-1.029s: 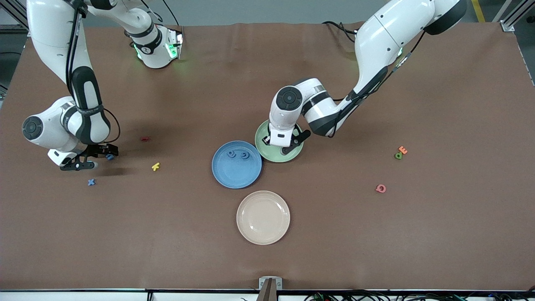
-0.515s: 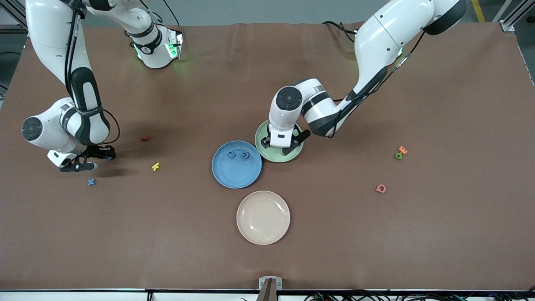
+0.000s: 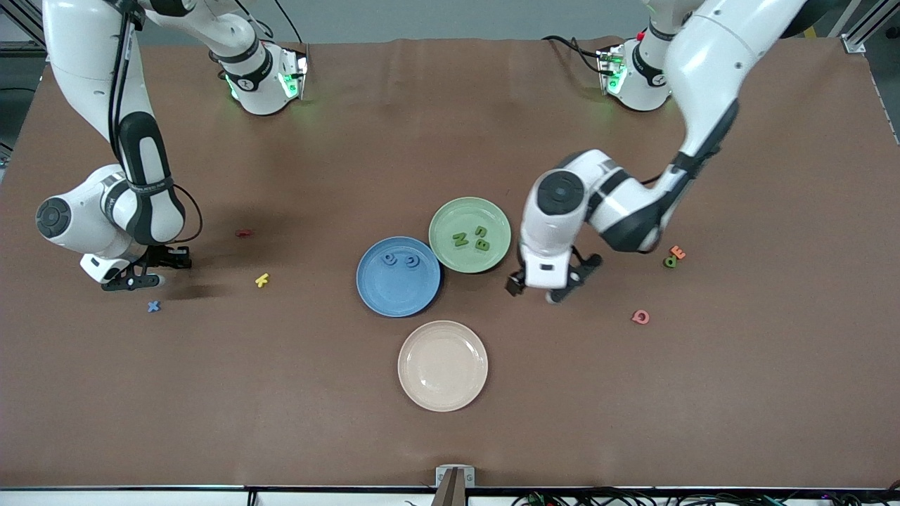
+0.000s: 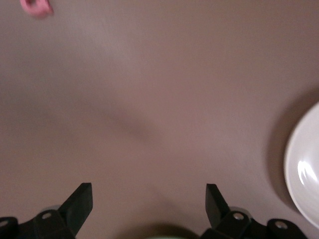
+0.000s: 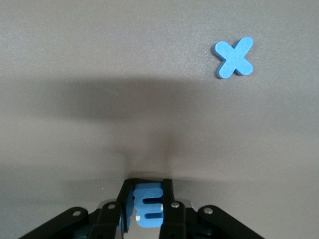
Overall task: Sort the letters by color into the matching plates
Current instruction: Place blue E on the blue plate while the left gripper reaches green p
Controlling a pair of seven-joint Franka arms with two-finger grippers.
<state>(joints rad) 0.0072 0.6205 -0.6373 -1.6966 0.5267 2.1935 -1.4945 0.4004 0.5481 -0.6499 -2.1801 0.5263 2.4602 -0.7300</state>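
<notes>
The blue plate (image 3: 398,288) holds two blue letters (image 3: 389,258). The pale green plate (image 3: 450,219) beside it holds three green letters (image 3: 460,239). My left gripper (image 3: 536,288) is open and empty over bare table beside the green plate; it shows open in the left wrist view (image 4: 148,199). My right gripper (image 3: 172,258) is shut on a blue letter E (image 5: 148,206), just above the table at the right arm's end. A blue X (image 3: 154,306) lies near it and also shows in the right wrist view (image 5: 233,57). A green letter (image 3: 670,262) lies at the left arm's end.
A cream plate (image 3: 443,365) sits nearer the camera than the blue plate. An orange E (image 3: 678,251) touches the green letter. A pink letter (image 3: 640,317), a yellow K (image 3: 261,280) and a red letter (image 3: 243,232) lie loose on the brown table.
My left gripper has left the green plate and moved toward the left arm's end, uncovering the green letters. My right gripper has closed on the blue E and shifted slightly.
</notes>
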